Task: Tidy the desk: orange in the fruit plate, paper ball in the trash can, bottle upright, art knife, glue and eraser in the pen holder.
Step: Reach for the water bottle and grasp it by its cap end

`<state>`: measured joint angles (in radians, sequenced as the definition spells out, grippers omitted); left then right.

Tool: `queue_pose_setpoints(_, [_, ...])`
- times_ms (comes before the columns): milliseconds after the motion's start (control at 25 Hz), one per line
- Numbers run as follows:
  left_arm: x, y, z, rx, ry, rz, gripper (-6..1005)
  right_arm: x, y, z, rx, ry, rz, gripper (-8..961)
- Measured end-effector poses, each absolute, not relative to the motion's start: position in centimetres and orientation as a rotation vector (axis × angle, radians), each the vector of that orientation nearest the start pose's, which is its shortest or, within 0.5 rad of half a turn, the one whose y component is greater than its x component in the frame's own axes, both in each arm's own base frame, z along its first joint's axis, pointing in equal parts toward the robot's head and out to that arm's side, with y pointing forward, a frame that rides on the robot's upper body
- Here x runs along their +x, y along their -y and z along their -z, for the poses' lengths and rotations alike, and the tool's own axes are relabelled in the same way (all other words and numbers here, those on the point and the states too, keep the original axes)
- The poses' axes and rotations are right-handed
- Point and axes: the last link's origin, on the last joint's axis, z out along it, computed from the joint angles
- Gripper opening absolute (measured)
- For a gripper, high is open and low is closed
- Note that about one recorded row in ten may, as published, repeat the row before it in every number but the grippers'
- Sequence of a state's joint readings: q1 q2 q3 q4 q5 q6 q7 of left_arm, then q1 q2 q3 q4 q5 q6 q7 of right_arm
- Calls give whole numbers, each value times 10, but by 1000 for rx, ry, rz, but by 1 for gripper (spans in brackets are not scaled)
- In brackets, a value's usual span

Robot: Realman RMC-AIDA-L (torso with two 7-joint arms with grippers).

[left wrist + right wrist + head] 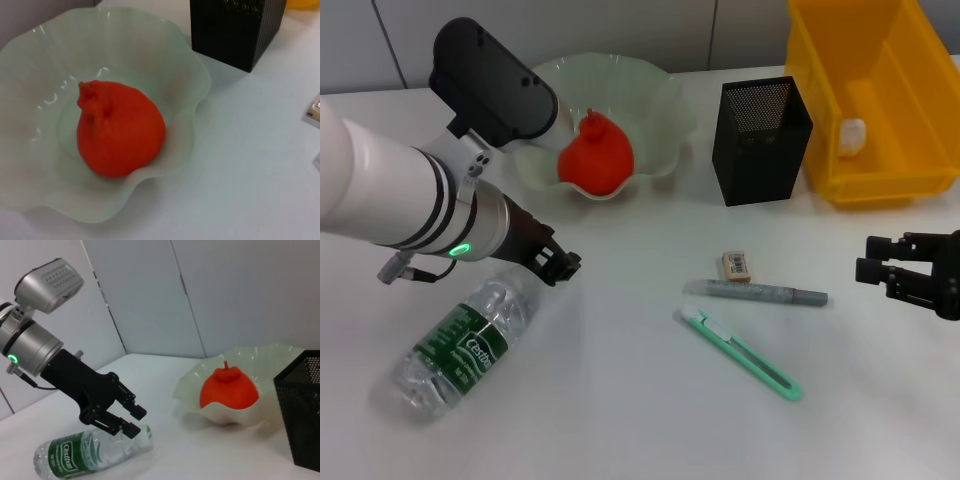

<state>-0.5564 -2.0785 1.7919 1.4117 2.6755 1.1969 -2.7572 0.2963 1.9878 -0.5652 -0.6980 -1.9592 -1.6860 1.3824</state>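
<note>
A clear water bottle (pixel 465 340) with a green label lies on its side at the front left; it also shows in the right wrist view (pixel 85 457). My left gripper (pixel 560 265) is open and empty, just above the bottle's neck end (pixel 134 421). The orange (pixel 595 160) sits in the pale green fruit plate (pixel 665 95). The eraser (pixel 735 265), the grey glue stick (pixel 755 292) and the green art knife (pixel 740 352) lie on the table in front of the black mesh pen holder (pixel 760 140). The paper ball (pixel 852 135) lies in the yellow bin (pixel 825 100). My right gripper (pixel 875 268) is open and empty at the right edge.
The white table (pixel 620 420) bears everything. The left wrist view shows the orange (pixel 120 132) in the plate (pixel 190 65), the pen holder (pixel 235 27) beside it and a corner of the eraser (pixel 315 105). A grey wall panel (pixel 200 290) stands behind.
</note>
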Motion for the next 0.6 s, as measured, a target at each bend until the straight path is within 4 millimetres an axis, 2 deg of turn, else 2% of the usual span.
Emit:
queue_pose_setpoints(400, [-146,-354,60,-2493,584,-412,427,342,-262,-64,-2507,-834,-731,381])
queue_pose_setpoints(600, [-149,-353,67,-2451,544,-480,429,343,-261,-64,-2506,-835,-731,379])
